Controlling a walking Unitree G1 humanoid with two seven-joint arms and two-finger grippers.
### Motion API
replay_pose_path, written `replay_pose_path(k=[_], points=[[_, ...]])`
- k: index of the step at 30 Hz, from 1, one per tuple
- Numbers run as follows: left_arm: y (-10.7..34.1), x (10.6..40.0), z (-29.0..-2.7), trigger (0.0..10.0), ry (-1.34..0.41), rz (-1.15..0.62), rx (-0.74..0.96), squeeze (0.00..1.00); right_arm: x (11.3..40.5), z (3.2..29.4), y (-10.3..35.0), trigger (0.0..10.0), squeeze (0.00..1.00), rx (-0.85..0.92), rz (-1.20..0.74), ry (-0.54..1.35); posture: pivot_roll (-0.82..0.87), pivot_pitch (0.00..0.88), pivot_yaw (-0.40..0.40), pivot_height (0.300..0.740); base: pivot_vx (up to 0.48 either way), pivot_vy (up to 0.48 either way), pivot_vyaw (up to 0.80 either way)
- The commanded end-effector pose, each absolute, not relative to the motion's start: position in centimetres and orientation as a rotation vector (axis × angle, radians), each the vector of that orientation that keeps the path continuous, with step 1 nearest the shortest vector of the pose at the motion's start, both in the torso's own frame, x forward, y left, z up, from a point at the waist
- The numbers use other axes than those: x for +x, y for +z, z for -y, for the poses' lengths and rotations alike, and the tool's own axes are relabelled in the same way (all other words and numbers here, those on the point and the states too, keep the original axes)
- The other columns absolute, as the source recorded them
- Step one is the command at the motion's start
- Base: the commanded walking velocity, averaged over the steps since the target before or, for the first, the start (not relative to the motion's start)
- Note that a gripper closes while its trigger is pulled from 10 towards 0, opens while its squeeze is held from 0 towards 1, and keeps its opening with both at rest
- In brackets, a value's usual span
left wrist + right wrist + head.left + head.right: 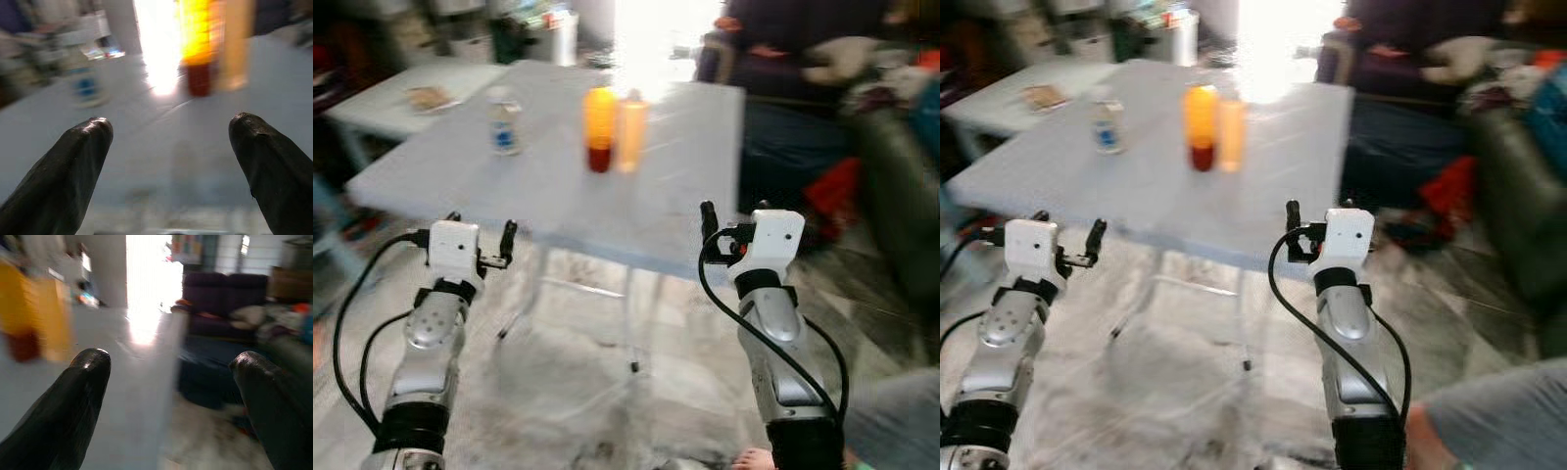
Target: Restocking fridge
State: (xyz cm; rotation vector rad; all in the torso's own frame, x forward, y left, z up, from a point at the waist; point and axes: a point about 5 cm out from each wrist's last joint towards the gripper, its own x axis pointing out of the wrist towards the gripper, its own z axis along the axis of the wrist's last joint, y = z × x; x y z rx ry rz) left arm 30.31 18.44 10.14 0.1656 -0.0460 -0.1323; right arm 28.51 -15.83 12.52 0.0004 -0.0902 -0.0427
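Observation:
A white table [558,196] stands ahead of me, blurred. On it are a small clear bottle with a blue label [504,122], an orange bottle with a dark red base [599,129] and a paler orange bottle [631,132] touching it. My left gripper [481,228] is open in front of the table's near edge, its fingers [73,166] pointing toward the bottles. To the right, my right gripper [734,215] is open at the near right corner, its fingers [73,401] apart with nothing between them.
A second white table [401,98] with a small flat object stands at the far left. A dark sofa [225,293] with cushions and clutter sits behind and right of the table. A person's bare foot [754,458] and grey-clad leg [901,421] are near my right arm.

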Motion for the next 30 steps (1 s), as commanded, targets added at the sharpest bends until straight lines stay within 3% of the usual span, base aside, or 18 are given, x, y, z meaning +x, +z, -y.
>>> replay_pose_path(k=[1,12,30], points=[[10.28,30.05,-20.14,10.0,-0.09,0.037,0.184,0.0,28.81,14.48,13.31,10.0,0.0,0.015,0.12,-0.005,-0.04,0.0,-0.027,0.74,0.42,0.0,0.0],[10.35,30.29,-20.35,10.0,-0.046,0.032,0.182,0.0,28.8,14.55,13.32,10.0,0.0,0.017,0.126,-0.003,-0.04,0.0,-0.022,0.74,0.346,0.302,0.0],[10.99,30.6,-20.24,10.0,-0.049,0.07,0.196,0.0,29.16,14.27,13.42,10.0,0.0,0.015,0.138,0.005,-0.04,0.0,-0.023,0.74,0.0,0.456,0.0]])
